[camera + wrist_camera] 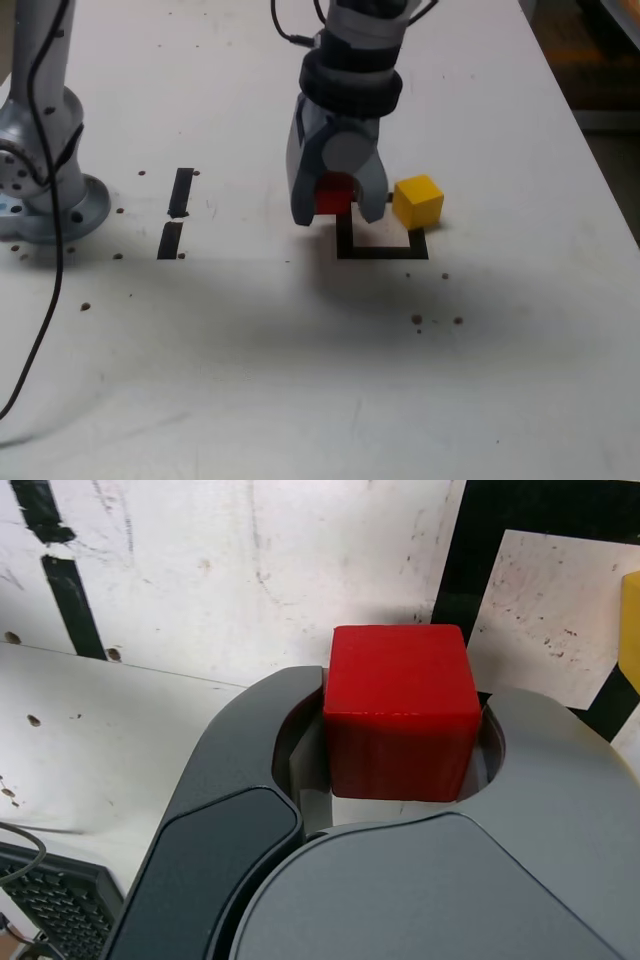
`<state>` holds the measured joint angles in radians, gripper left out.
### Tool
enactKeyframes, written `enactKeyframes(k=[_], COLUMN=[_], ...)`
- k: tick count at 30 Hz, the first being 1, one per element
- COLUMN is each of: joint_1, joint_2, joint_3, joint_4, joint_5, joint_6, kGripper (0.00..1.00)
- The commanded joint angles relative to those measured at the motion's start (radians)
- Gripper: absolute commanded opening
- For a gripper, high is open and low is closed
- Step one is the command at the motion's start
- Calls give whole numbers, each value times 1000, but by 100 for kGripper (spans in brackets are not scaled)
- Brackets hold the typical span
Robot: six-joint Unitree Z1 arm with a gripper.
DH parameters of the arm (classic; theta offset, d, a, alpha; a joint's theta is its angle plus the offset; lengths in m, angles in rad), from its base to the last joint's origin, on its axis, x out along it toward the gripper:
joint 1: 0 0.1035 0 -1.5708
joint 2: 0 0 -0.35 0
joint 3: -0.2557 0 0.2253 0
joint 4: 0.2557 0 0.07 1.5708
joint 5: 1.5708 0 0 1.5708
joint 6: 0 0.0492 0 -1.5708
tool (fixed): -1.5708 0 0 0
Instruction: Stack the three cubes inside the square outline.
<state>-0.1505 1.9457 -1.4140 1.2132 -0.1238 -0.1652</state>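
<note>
The red cube [333,193] is pinched between the two jaws of the hand [338,212], which is pointed downward over the white surface [300,380], and in the wrist view the cube [402,710] is seen seated snugly in the curved recess between the grey jaws. The held cube is carried at the square outline's [381,250] far corner on the exterior view's left, above the black tape there; whether it touches the surface cannot be told. The yellow cube [417,201] is found resting at the outline's far corner on the exterior view's right, partly over the tape line, just beside the hand but apart from it. Only two cubes are seen. Two short black strips [176,212] are laid end to end well apart toward the exterior view's left, and a grey arm base [45,160] is seated at the surface's edge on that side, with a black cable [45,310] trailed down from it.
</note>
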Motion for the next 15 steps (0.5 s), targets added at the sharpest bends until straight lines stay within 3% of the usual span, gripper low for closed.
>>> enactKeyframes(k=[1,15], joint_1=[4,25], joint_2=[10,93], joint_3=[-1,-40], joint_4=[-12,-78], joint_5=[-7,-42], joint_6=[9,58], kGripper=[21,21])
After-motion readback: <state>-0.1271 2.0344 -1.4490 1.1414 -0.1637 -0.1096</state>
